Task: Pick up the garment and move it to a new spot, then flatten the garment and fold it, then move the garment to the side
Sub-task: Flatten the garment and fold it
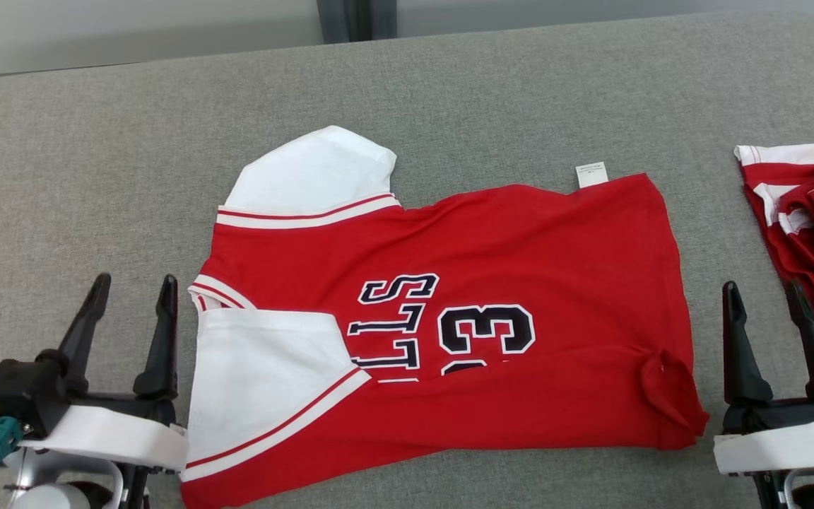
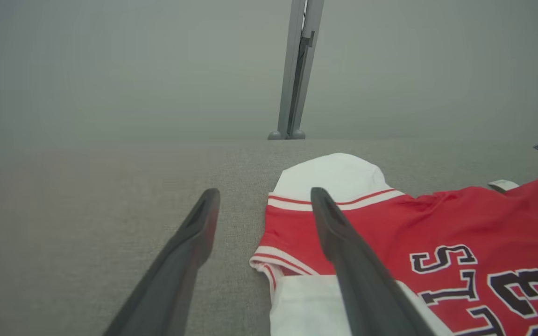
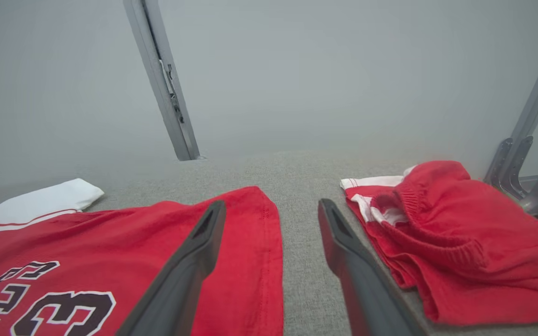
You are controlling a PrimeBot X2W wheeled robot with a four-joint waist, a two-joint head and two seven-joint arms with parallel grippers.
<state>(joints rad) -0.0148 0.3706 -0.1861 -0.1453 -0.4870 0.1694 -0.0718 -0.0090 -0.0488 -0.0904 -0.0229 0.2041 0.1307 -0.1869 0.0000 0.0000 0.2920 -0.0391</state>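
Head view: end effectors [image 1: 135, 281] [image 1: 762, 286] splayed, empty.

Lab-style robot test bench.
Grey fabric-covered tabletop [image 1: 449, 85], plain pale wall panels [image 1: 131, 28] and bare metal frame posts [image 2: 297, 70] behind it.

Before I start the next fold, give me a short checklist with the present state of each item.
1. Left gripper open, holding nothing: ok.
2. Right gripper open, holding nothing: ok.
3. Jersey flat on the table: not ok, a bunched wrinkle sits near the hem's near corner.
4. Sleeves folded in: not ok, the near sleeve lies over the front, but the far sleeve sticks out.
5. Gap to the second red garment: ok, bare table between them.
6. Back layer smooth underneath: cannot tell.
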